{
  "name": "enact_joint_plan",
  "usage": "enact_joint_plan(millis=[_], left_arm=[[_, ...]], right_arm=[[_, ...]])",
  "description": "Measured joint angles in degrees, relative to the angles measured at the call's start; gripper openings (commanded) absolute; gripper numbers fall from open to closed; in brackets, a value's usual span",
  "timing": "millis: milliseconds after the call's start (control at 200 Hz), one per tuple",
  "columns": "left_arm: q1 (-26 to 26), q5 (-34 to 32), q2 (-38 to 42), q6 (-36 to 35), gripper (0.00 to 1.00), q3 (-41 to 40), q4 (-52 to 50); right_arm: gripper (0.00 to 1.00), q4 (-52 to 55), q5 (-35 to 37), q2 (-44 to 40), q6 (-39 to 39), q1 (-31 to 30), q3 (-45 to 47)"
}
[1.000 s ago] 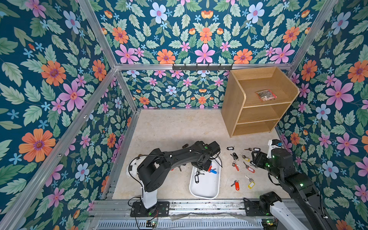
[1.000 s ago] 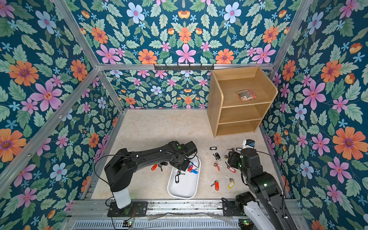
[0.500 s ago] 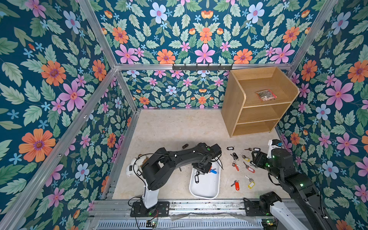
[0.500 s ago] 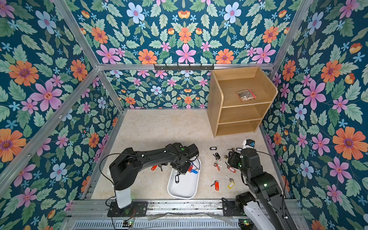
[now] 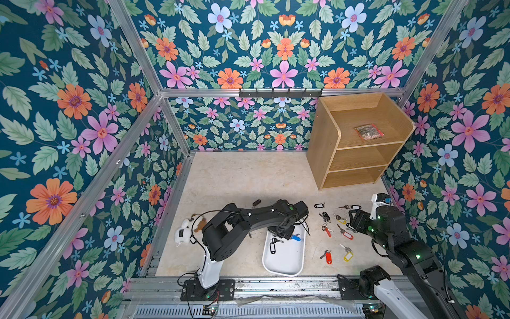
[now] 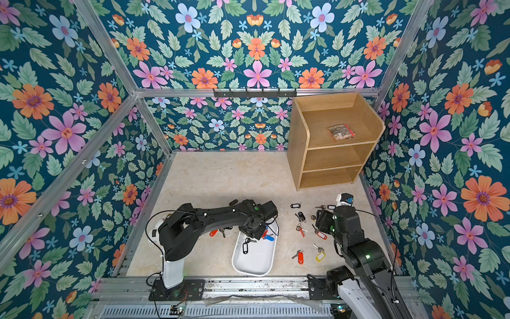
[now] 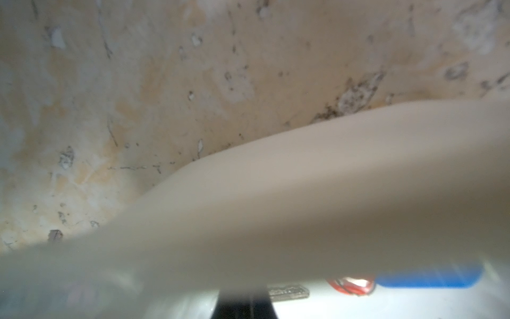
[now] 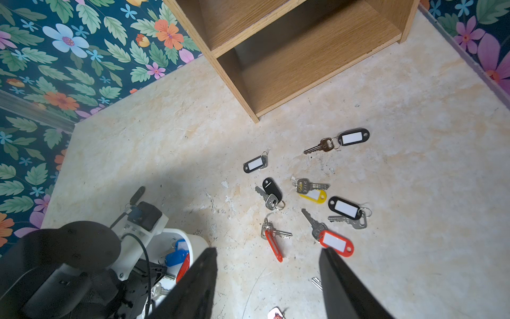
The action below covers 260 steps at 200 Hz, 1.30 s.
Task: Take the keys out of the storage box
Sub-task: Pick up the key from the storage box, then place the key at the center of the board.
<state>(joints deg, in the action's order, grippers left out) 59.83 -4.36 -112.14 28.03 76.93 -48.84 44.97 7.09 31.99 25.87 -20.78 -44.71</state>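
Most keys (image 5: 347,235) already lie on the worktop (image 5: 234,187) beside the storage box (image 5: 284,265); a black-tagged key (image 5: 272,245), blue-tagged key (image 5: 295,237) and red-tagged key (image 8: 183,266) remain inside. The left tool (image 5: 283,231) is together above them, grip unclear; the right tool (image 8: 267,250) stands apart, empty

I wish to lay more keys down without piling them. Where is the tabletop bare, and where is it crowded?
Bare: the stretch of tabletop between the back wall, the wooden shelf unit and the left arm. Crowded: the keys between the storage box and the right arm; a plush toy and a red-tagged key lie beside the left arm.
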Motion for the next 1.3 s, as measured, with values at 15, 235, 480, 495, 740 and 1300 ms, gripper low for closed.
enact_joint_plan(millis=[15, 235, 480, 495, 740, 1300], left_arm=[[0.00, 0.00, 0.02, -0.02, 0.00, 0.00, -0.02], [0.02, -0.15, 1.79, 0.15, 0.00, 1.29, -3.02], [0.07, -2.49, 6.12, 0.79, 0.00, 5.27, -6.56], [0.07, -2.71, 6.38, 0.81, 0.00, 5.42, -6.80], [-0.59, -5.05, 10.60, 2.47, 0.00, 5.49, -8.61], [-28.17, -6.88, 25.97, 2.71, 0.00, -3.06, -5.33]], right_arm=[[0.63, 0.00, 0.00, 0.00, 0.00, 0.00, 0.00], [0.63, 0.00, 0.00, 0.02, 0.02, 0.00, 0.00], [0.63, 0.00, 0.00, 0.02, 0.02, 0.00, 0.00], [0.63, 0.00, 0.00, 0.02, 0.02, 0.00, 0.00], [0.63, 0.00, 0.00, -0.13, 0.02, 0.00, 0.00], [0.63, 0.00, 0.20, -0.39, 0.02, 0.00, 0.00]])
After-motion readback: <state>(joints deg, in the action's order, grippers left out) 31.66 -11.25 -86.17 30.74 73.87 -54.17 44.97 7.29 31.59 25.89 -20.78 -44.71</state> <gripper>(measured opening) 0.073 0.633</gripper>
